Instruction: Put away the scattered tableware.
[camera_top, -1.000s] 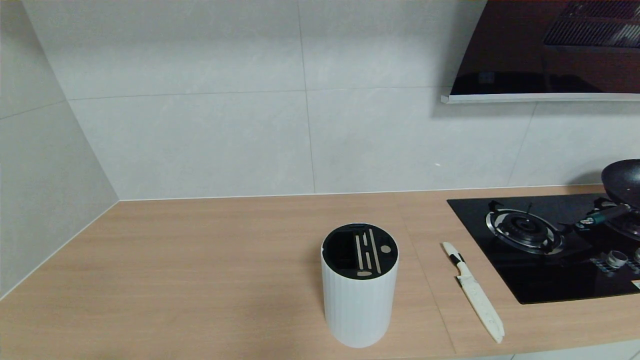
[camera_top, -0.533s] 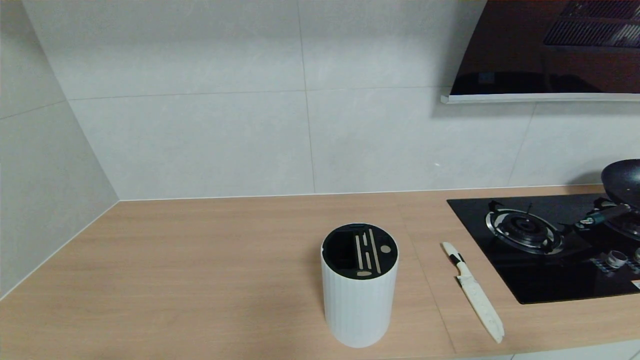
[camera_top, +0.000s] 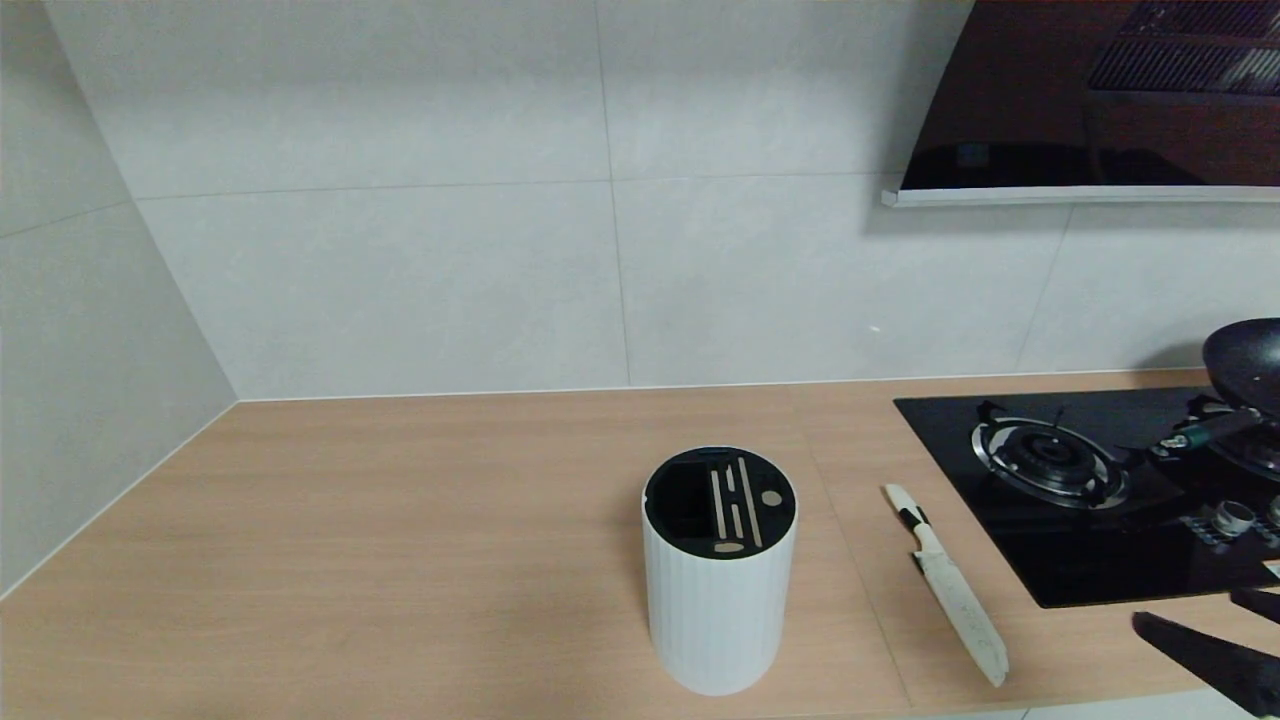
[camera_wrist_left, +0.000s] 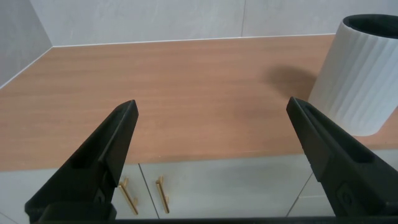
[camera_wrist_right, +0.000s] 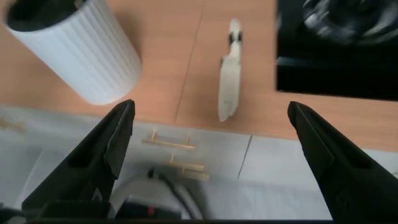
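Observation:
A cream knife (camera_top: 945, 585) with a black band on its handle lies flat on the wooden counter (camera_top: 400, 520), between the holder and the stove. The white ribbed holder (camera_top: 718, 580) stands upright, its black top cut with slots. My right gripper (camera_top: 1235, 630) hangs open over the counter's front edge, right of the knife's tip. In the right wrist view that gripper (camera_wrist_right: 211, 155) is open with the knife (camera_wrist_right: 230, 81) and holder (camera_wrist_right: 74, 53) beyond it. My left gripper (camera_wrist_left: 211, 162) is open in front of the counter edge, left of the holder (camera_wrist_left: 364, 74), holding nothing.
A black gas stove (camera_top: 1080, 490) fills the counter's right end, with a dark wok (camera_top: 1245, 365) on its far burner. A range hood (camera_top: 1090, 100) hangs above. Tiled walls close the back and left. Cabinet doors with brass handles (camera_wrist_left: 163, 194) sit under the counter.
My right gripper's fingers have come into the head view at the bottom right corner. The knife and holder have stayed where they were.

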